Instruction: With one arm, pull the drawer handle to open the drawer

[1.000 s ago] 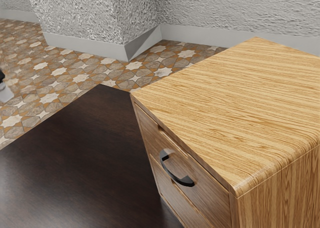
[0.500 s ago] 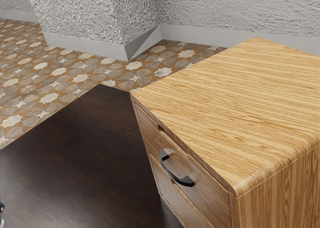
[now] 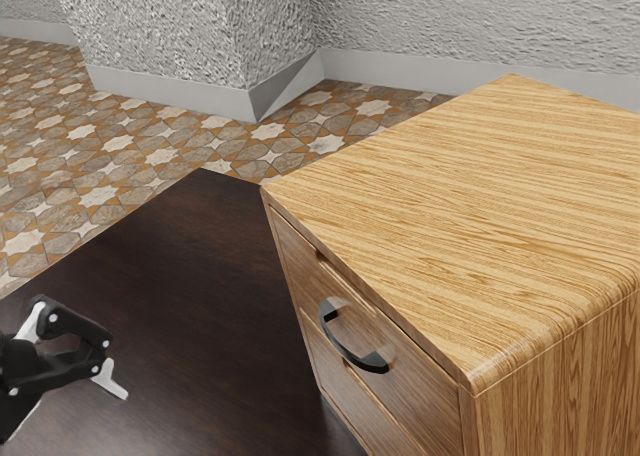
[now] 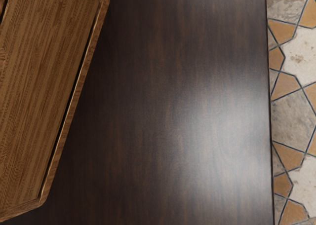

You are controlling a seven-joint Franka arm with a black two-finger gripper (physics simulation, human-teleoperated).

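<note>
A light wooden cabinet (image 3: 460, 216) stands on the dark table (image 3: 180, 306) at the exterior view's right. Its top drawer front (image 3: 400, 376) faces the lower left and carries a black curved handle (image 3: 352, 344); the front looks flush with the cabinet body. My black gripper (image 3: 70, 364) hovers low over the table at the exterior view's lower left, well short of the handle, with its pale fingers (image 3: 108, 382) spread wide apart and nothing between them. In the wrist view the cabinet front (image 4: 39, 87) lies beside the dark table surface (image 4: 173, 116).
A lower drawer front (image 3: 350, 406) sits under the top one. Patterned floor tiles (image 3: 90, 156) lie beyond the table's edge, also seen as tiles (image 4: 294, 87) in the wrist view. A rough grey wall with a jutting corner (image 3: 200, 26) stands behind.
My gripper was a sliver at the exterior view's left edge, then at the bottom left corner. It now stands further in over the table, nearer the cabinet. The drawer has not moved.
</note>
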